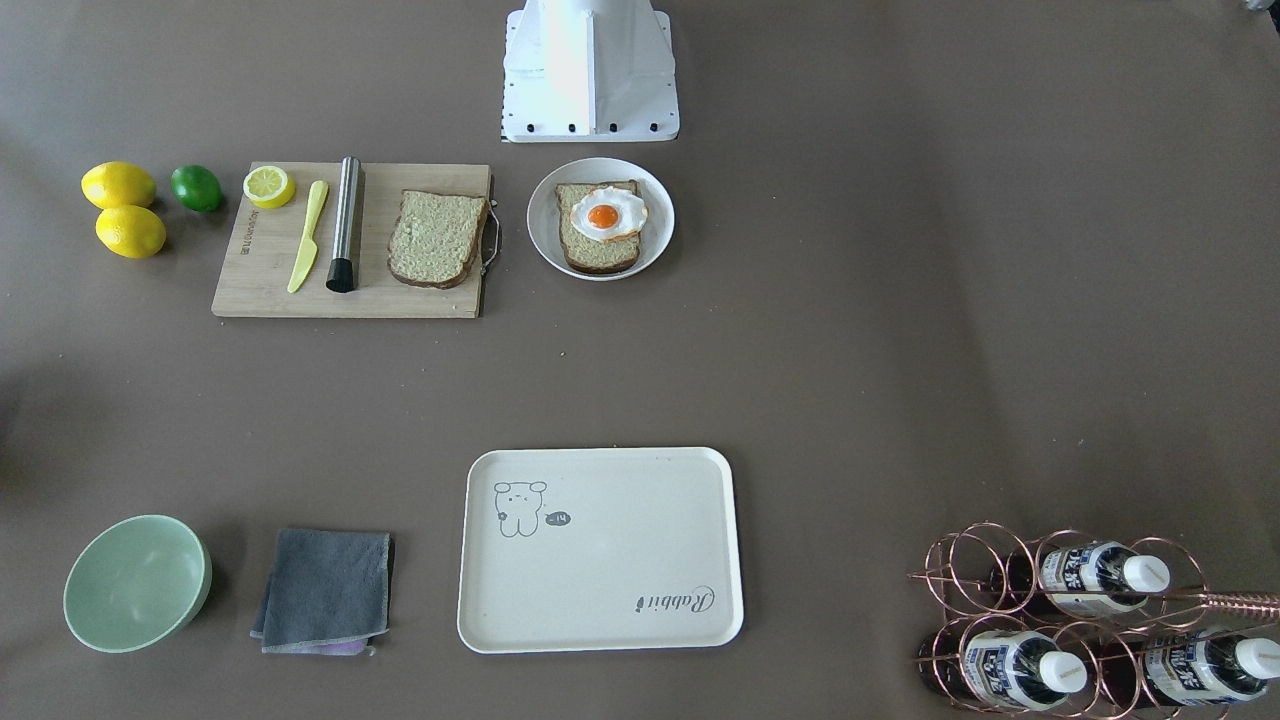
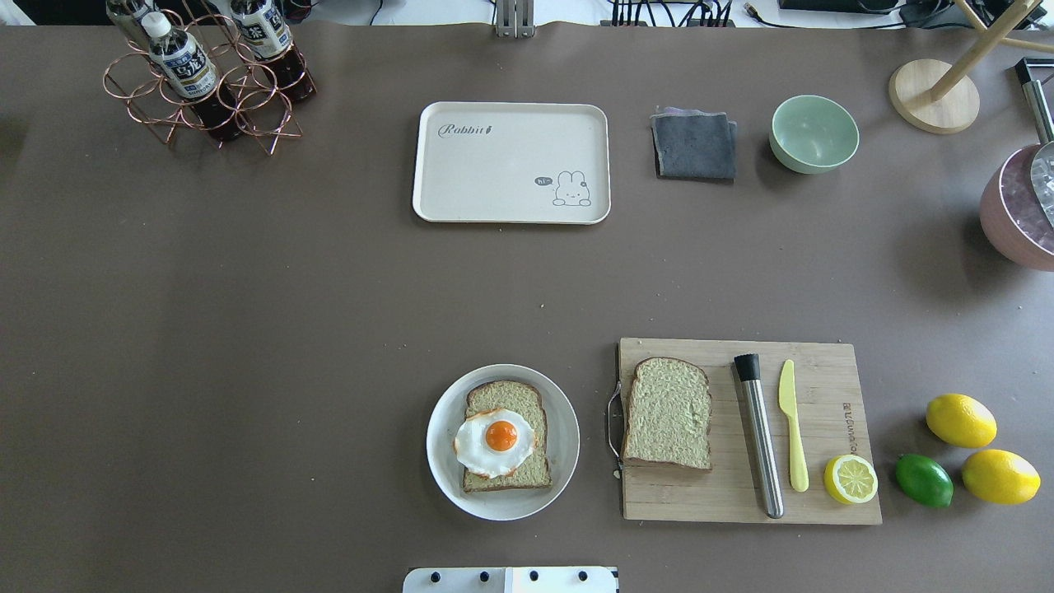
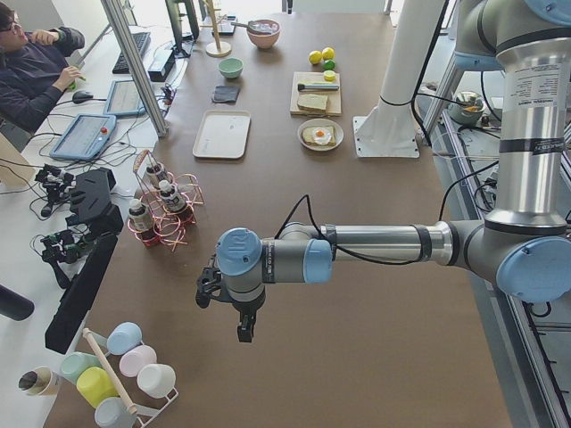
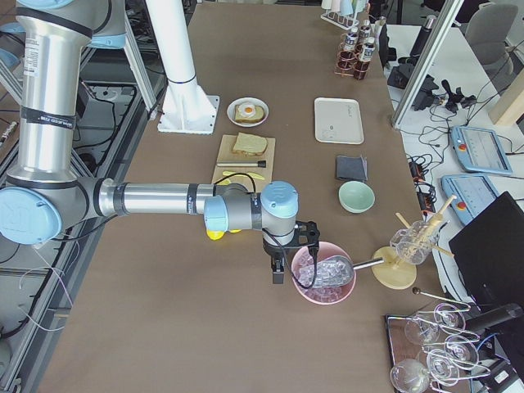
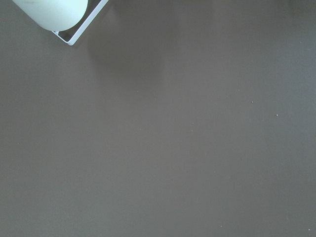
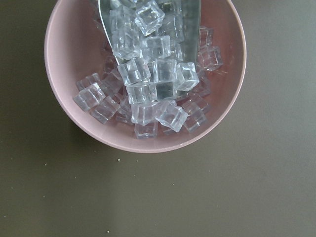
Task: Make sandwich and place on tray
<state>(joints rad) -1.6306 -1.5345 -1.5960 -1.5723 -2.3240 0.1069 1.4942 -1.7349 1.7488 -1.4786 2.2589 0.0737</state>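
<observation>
One bread slice (image 2: pixel 517 475) lies on a round white plate (image 2: pixel 445 461) with the fried egg (image 2: pixel 494 442) on top. The other bread slice (image 2: pixel 667 412) lies on the wooden cutting board (image 2: pixel 823 494). The cream tray (image 2: pixel 494 173) lies at the table's far side with nothing on it. My left gripper (image 3: pixel 243 332) shows only in the exterior left view, over bare table near a cup rack. My right gripper (image 4: pixel 278 274) shows only in the exterior right view, beside a pink bowl of ice. I cannot tell whether either is open or shut.
On the board lie a steel muddler (image 2: pixel 759 436), a yellow knife (image 2: pixel 793 424) and a lemon half (image 2: pixel 851 479). Two lemons (image 2: pixel 960 420) and a lime (image 2: pixel 924 480) lie to its right. A grey cloth (image 2: pixel 694 147), green bowl (image 2: pixel 813 133), bottle rack (image 2: pixel 206 78) and pink ice bowl (image 2: pixel 1017 210) stand farther off.
</observation>
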